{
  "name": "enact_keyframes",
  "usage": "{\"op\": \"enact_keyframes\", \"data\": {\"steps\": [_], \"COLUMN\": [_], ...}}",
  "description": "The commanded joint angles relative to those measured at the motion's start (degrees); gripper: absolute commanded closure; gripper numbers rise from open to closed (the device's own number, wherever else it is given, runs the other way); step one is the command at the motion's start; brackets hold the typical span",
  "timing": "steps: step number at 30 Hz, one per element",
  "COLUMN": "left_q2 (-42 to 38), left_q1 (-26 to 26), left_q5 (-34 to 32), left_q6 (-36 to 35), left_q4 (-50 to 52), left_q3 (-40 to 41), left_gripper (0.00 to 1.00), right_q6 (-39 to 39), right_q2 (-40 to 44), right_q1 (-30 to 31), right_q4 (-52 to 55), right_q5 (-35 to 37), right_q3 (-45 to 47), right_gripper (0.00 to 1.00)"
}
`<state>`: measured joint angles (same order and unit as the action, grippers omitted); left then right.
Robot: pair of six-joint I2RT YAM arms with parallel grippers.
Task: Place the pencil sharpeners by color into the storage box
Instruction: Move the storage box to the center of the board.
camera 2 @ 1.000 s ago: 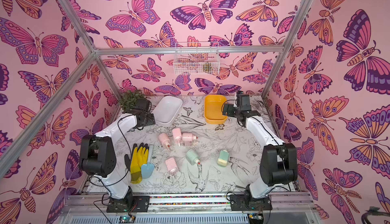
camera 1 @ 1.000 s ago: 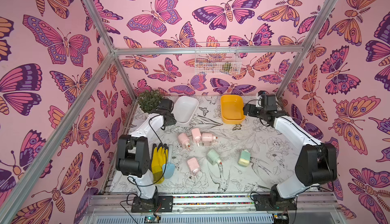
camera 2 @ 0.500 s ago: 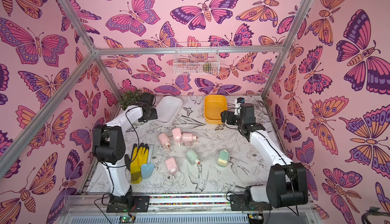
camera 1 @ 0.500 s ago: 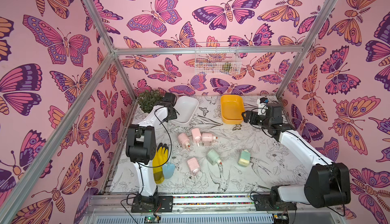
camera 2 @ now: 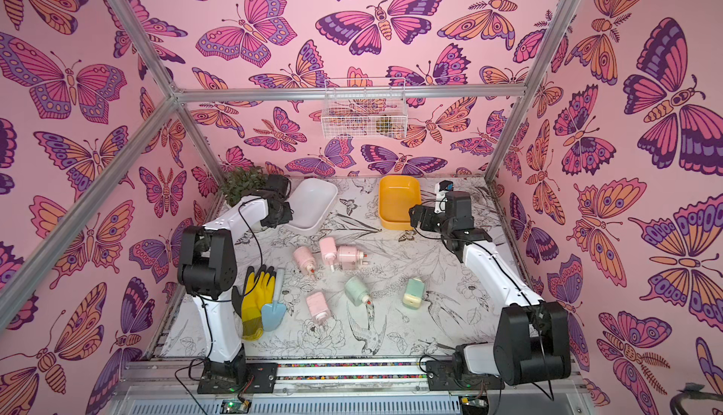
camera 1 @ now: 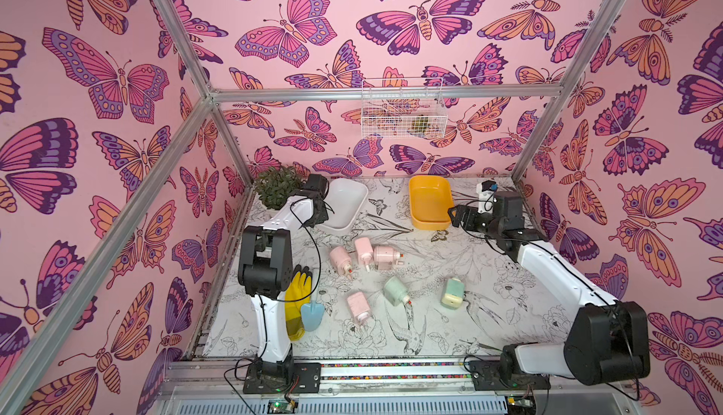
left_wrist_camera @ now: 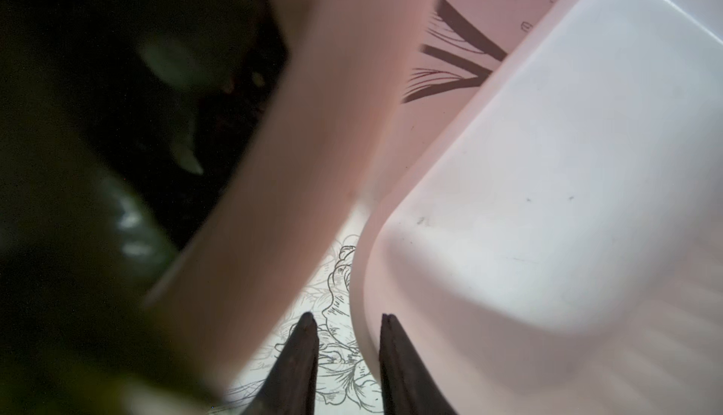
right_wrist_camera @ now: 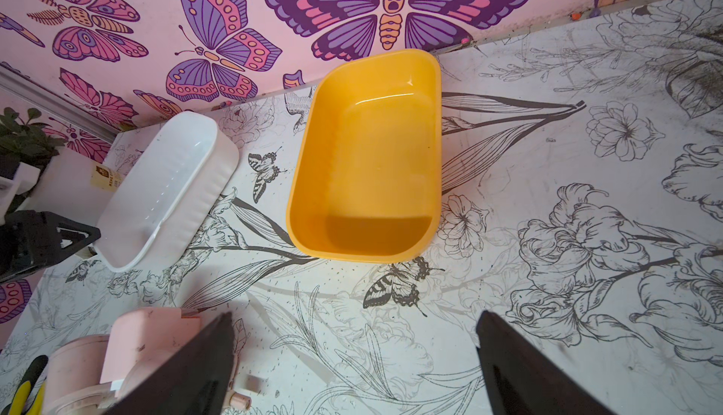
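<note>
Nearest on surface (camera 1: 489, 323), pink sharpener (camera 1: 358, 306) lies flat, crank end toward near edge; two mint ones (camera 1: 396, 291) beside, three pink (camera 1: 364, 250) farther. Prob. light, stiff, slick plastic: grip across body. Far back, left end effector (left_wrist_camera: 346, 331) narrow astride white bin (camera 1: 344, 205) rim; right end effector (right_wrist_camera: 354, 334) wide, empty.

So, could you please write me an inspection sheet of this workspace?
Surface: table, flower-printed.
Job's things: four pink sharpeners and two green sharpeners lie on it; white box and yellow box empty.
Clutter: yellow glove, blue shovel, plant.
End effectors: left end effector narrow, astride the white box's rim, grip unclear; right end effector open, empty.
Cables: black cable loops beside the left arm.
Surroundings: butterfly walls, wire basket.
</note>
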<state>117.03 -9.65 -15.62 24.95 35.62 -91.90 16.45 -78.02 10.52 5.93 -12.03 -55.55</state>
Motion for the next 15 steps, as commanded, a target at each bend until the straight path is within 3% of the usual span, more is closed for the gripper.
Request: {"op": "enact_keyframes", "data": {"steps": [1,5,8,12,15], "left_q2": [2.0,2.67,2.87,1.17,0.24], "left_q1": [0.5,0.51,0.26,-2.48,-3.81], "left_q5": [-0.66,-0.2,2.4,1.72,4.78], "left_q6": [2.01,2.91,2.4,6.62,10.56], "left_q4": [0.59,0.53,0.59,0.53,0.51], "left_q3": [0.92,0.93,0.67,1.7,2.07], "left_gripper": [0.68,0.65,0.75,0.77,0.76], "right_q6": [-0.1,-0.21,-0.24,0.07,-0.01], "right_q2": [0.81,1.0,1.18,1.03,1.18], "right_q1": [-0.02,-0.03,-0.06,-0.02,-0.06], "right_q4": [0.02,0.13,-0.1,-0.37,-0.32], "right_q5": [0.06,-0.36,-0.13,-0.61,-0.71], "right_q3": [0.26,0.35,0.49,0.53,0.53], "right_gripper": [0.01,0.01,0.01,0.01,0.01]}}
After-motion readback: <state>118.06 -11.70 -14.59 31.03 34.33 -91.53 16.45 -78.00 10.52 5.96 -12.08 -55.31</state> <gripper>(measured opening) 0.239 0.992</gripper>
